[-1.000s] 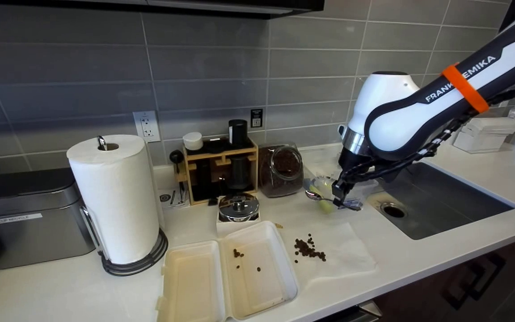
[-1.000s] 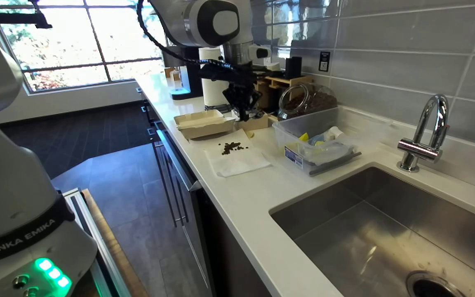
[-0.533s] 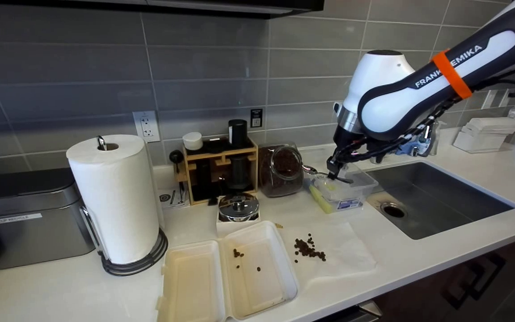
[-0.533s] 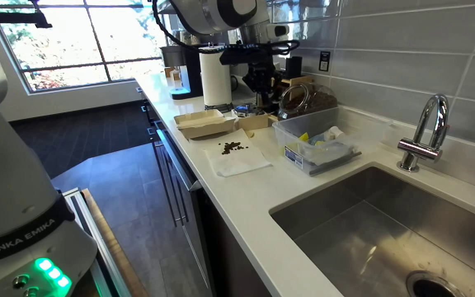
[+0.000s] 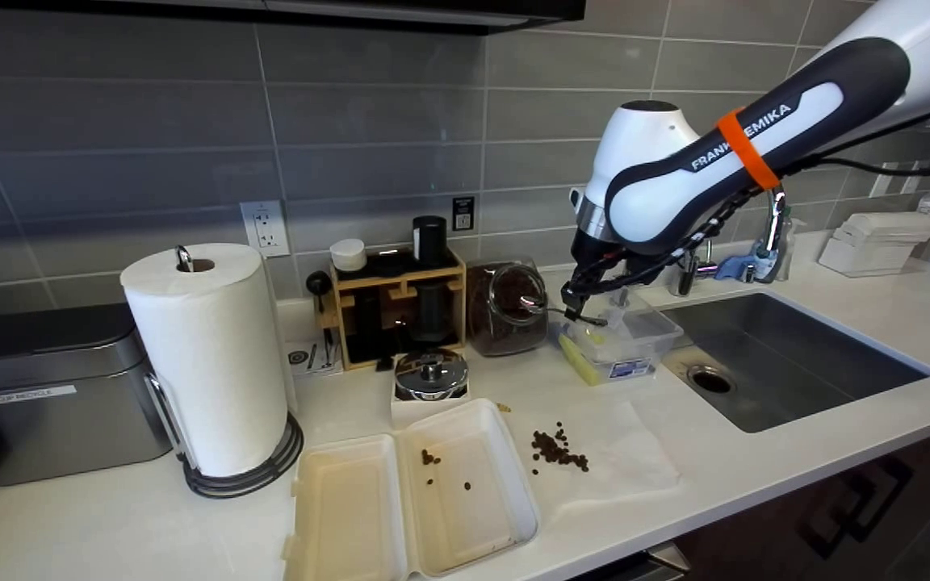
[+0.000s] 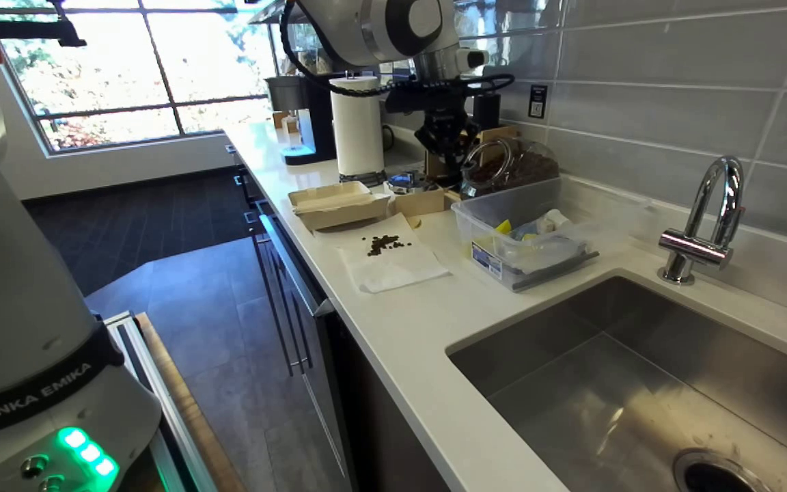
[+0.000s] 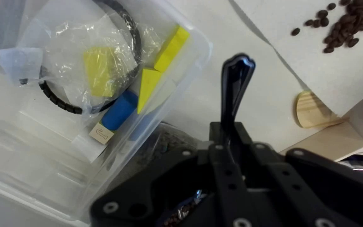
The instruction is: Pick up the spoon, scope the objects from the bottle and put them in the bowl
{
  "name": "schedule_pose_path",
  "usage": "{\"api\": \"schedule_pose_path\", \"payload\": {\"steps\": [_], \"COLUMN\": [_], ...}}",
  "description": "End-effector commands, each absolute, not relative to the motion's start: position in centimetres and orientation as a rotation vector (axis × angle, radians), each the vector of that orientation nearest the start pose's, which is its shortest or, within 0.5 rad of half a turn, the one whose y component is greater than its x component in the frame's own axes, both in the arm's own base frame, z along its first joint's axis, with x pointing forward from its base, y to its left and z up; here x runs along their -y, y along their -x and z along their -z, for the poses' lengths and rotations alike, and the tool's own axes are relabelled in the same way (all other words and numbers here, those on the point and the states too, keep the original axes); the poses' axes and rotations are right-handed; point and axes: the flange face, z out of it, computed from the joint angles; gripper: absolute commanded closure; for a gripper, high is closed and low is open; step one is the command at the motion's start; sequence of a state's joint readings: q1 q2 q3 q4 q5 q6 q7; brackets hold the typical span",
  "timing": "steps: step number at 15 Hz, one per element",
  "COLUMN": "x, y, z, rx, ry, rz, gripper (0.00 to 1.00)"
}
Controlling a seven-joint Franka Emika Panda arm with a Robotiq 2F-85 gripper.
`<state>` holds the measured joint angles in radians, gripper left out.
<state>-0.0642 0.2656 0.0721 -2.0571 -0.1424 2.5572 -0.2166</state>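
Observation:
My gripper [image 5: 574,314] is shut on the spoon [image 5: 594,321] and holds it roughly level above the counter. In the wrist view the gripper [image 7: 228,129] grips the handle of the spoon [image 7: 238,72], whose end points away from the jaws. The spoon's head appears in front of the mouth of the bottle [image 5: 485,323], a glass jar tilted on its side; whether it is inside I cannot tell. The bottle also shows in an exterior view [image 6: 530,167]. Objects, dark beans [image 5: 558,450], lie on white paper; a few lie in the bowl [image 5: 525,492], an open white tray.
A clear plastic bin [image 5: 634,347] stands right beside the bottle, to the left of the sink [image 5: 804,363]. A wooden rack [image 5: 400,315] and a small lidded canister [image 5: 431,375] stand left of the bottle. A paper towel roll [image 5: 211,363] stands further left.
My gripper has risen and moved back and left with the spoon, bringing the spoon's head in front of the bottle's mouth. The beans and tray have not moved.

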Motion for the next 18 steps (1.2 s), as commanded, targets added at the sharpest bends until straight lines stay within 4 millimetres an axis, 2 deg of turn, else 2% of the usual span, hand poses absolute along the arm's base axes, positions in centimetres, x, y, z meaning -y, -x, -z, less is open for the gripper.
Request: {"api": "schedule_pose_path", "payload": {"steps": [1,5,12,18], "x": [-0.5,0.0,1.0,2.3], "y": [-63.5,-65.3,-67.6,-69.6], "z": [-32.2,-32.5,-33.2,-32.0], "rx": [0.493,0.39,0.249,0.093], "ry": [3.165,3.143,3.076,3.034], "rz": [0.343,0.342,0.193,0.151], "gripper": [0.97,0.97,0.97,0.97]}}
